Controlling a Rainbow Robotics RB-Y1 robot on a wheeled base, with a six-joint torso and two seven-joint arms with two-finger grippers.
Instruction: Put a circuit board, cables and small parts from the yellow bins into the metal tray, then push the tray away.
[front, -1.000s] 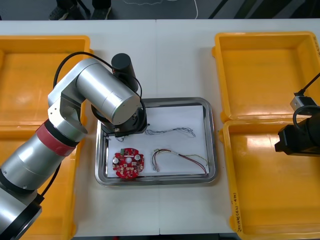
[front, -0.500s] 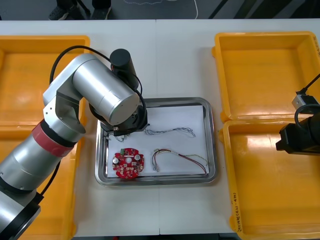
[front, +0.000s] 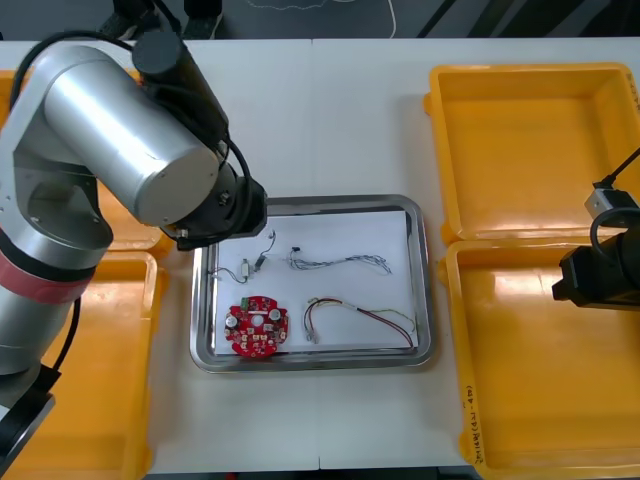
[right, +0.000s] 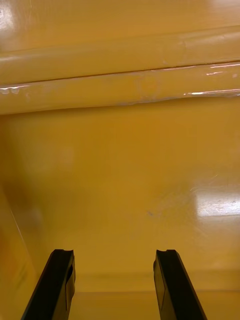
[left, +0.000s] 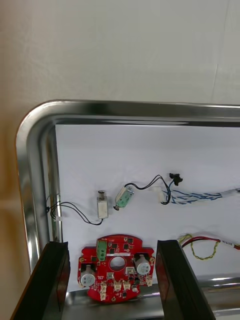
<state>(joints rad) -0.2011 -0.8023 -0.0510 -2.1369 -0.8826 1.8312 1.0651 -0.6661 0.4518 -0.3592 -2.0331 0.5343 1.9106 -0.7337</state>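
The metal tray (front: 423, 300), white inside, lies at the table's middle. In it are a round red circuit board (front: 256, 327), a twisted blue and white cable (front: 340, 262), a red and yellow cable (front: 360, 318) and small metal parts (front: 250, 266) on thin black cables. My left arm (front: 130, 130) hangs high over the tray's left edge. In the left wrist view my left gripper (left: 111, 245) is open above the circuit board (left: 116, 272), holding nothing, with the small metal parts (left: 102, 204) beyond its fingertips. My right gripper (right: 114, 252) is open over the bare floor of a yellow bin (right: 120, 165).
Two yellow bins (front: 530, 150) (front: 540, 370) stand at the right; the right arm (front: 595, 275) sits over the nearer one. At the left, a yellow bin (front: 90, 330) shows beside my left arm. White table lies beyond the tray's far rim (left: 150, 107).
My left arm has risen and swung left off the tray, uncovering the small metal parts that now lie inside it. The right arm has stayed put.
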